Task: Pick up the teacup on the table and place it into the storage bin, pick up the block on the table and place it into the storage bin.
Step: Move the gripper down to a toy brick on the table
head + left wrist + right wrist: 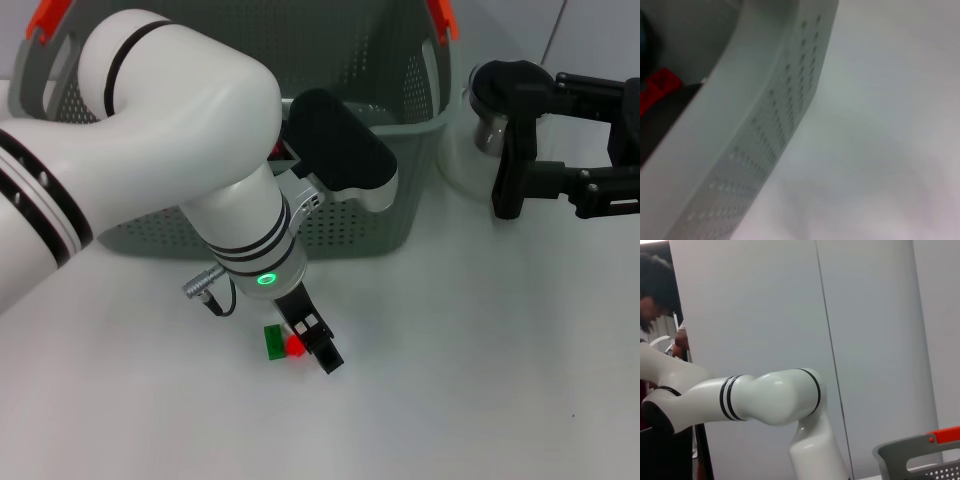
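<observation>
The block on the white table (pixel 480 400) shows as a small green piece (pixel 273 341) with a red piece (pixel 295 346) touching it. My left gripper (pixel 312 340) reaches down from the big white arm and sits right at the red piece, its black tip touching that piece's right side. The grey perforated storage bin (pixel 340 225) stands just behind it, and its wall (pixel 770 125) crosses the left half of the left wrist view. The teacup is hidden from me. My right gripper (pixel 520 140) is parked at the right, open and holding nothing.
A clear glass pitcher (pixel 470 150) with a black lid stands right of the bin, close to the right gripper. Orange handle clips (pixel 445 20) mark the bin's rim, and one clip (pixel 945 434) also shows in the right wrist view. Bare tabletop (pixel 880 125) lies in front.
</observation>
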